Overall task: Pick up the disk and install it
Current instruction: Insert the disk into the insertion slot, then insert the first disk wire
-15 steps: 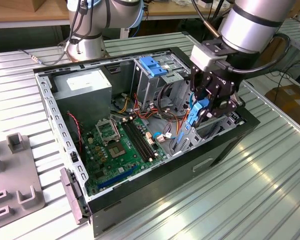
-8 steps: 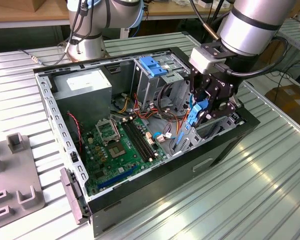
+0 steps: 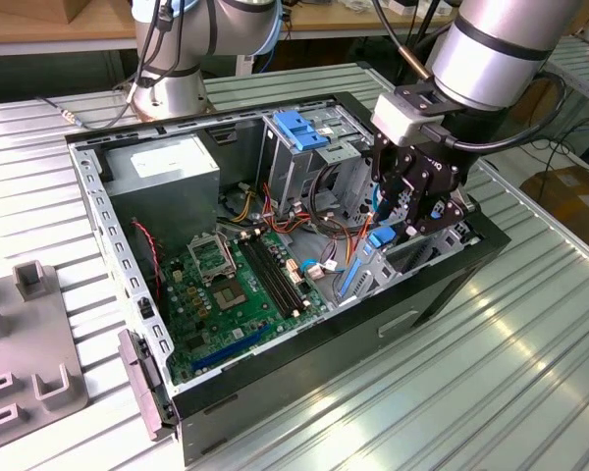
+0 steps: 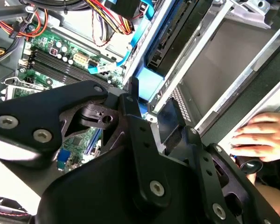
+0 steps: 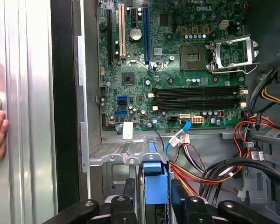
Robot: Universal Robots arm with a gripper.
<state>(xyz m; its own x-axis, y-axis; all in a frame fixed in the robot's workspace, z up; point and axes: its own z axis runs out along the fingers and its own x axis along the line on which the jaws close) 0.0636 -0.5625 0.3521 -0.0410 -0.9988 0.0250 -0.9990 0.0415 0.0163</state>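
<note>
The disk (image 3: 381, 236) stands on edge at the exterior view's right side of the open computer case (image 3: 128, 265), low in the drive bay by the case's wall. In the first wrist view its blue rail end (image 5: 155, 179) sits between two black fingers (image 5: 123, 200). My gripper (image 3: 412, 211) hangs straight over it, part open around the disk. In the second wrist view the blue rail (image 4: 148, 84) runs beside the bay's metal frame, just past a black finger (image 4: 170, 121).
A grey power-supply box (image 3: 167, 167) and a metal cage with a blue latch (image 3: 299, 128) fill the case's back. The green motherboard (image 3: 240, 285) and loose cables (image 3: 324, 221) lie beside the bay. A person's hand (image 4: 256, 135) rests outside the case wall. A grey fixture (image 3: 29, 343) stands at the left.
</note>
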